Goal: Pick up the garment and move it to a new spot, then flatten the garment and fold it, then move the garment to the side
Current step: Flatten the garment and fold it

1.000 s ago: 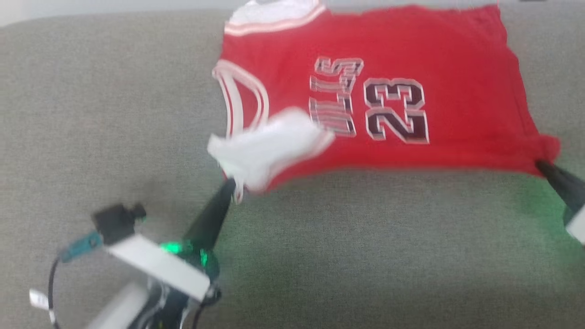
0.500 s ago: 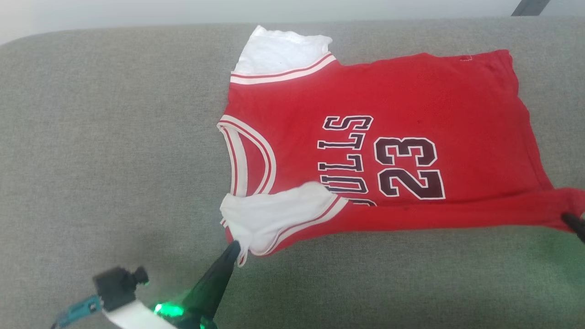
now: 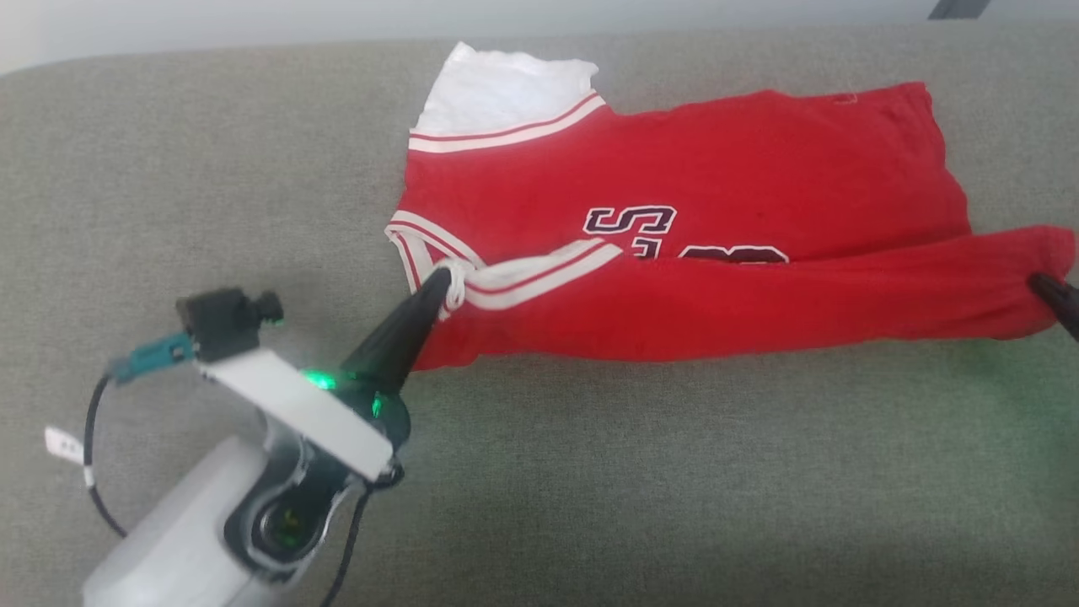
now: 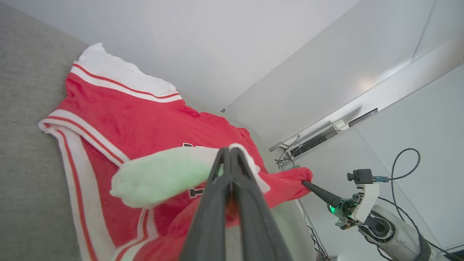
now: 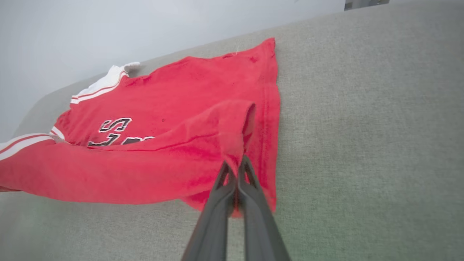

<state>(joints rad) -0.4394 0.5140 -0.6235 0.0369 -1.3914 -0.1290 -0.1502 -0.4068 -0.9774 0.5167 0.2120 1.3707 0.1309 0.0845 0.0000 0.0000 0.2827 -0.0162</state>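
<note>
A red shirt is laid on a grey cushion, its near edge folded over the lettering and pinched by the left gripper at the sleeve and the right gripper at the hem

Support: one grey woven cushion, which I see from the head camera with its far-left corner rounded. On it: one red shirt, lying sideways on the far half, neck to the left, hem to the right. White sleeve flat at the far edge. Near side doubled over the chest, covering most of the lettering.
</note>
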